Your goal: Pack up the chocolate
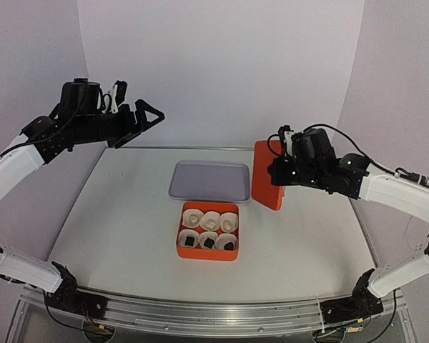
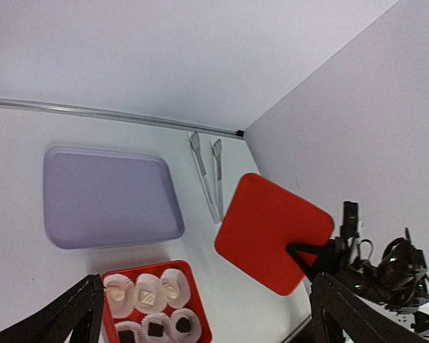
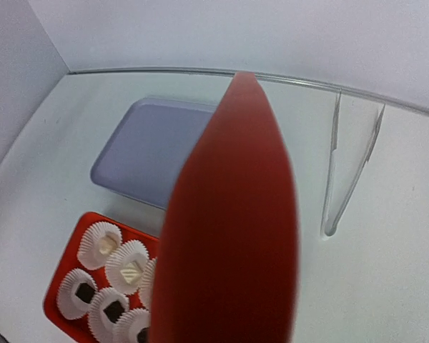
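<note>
The chocolate [image 1: 209, 231], three pale pieces and three dark, sits in white paper cups [image 1: 193, 217] inside the orange box [image 1: 207, 255] on the desk [image 1: 121, 214]. A lavender tray [image 1: 200, 187] lies just behind the box. The right gripper [image 1: 277, 171] has its jaws clamped on the orange lid [image 1: 261, 189], raised on edge beside the box. The left gripper [image 1: 144, 120] hangs high, jaws wide apart, empty.

Pleated paper cups [image 1: 209, 221], smooth orange plastic lid [image 1: 266, 175], clear plastic tongs [image 2: 218, 171]
</note>
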Action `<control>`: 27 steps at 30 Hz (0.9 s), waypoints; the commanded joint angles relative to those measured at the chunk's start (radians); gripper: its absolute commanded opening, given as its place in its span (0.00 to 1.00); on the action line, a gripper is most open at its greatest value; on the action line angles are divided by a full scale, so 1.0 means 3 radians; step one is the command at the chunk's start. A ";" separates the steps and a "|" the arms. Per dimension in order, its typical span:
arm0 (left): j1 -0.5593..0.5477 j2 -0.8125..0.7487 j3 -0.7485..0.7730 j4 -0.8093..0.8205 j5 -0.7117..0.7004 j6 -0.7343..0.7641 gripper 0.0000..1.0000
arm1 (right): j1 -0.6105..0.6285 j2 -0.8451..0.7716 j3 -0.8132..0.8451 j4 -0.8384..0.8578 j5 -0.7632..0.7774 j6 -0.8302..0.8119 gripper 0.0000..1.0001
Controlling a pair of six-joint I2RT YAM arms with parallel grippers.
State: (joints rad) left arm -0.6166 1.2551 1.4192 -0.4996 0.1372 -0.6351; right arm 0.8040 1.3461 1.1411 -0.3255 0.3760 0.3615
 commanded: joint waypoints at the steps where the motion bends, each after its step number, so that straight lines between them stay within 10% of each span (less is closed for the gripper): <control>1: 0.0545 0.0265 -0.0301 -0.0034 0.0604 0.0256 0.99 | -0.0072 -0.0103 0.0230 -0.0036 -0.1067 0.1295 0.00; 11: 0.1155 0.0361 -0.1317 0.1108 0.2164 -0.0135 1.00 | -0.0077 0.0729 0.0500 0.0569 -0.2342 0.1988 0.00; 27: 0.1163 0.0268 -0.1794 0.0985 0.2261 0.0042 1.00 | -0.0071 0.1685 0.0692 0.1729 -0.3048 0.2551 0.00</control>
State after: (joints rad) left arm -0.2680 1.3591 0.9020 -0.2262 0.7944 -0.6458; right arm 0.7795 1.8586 1.2913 0.0680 -0.4718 1.0826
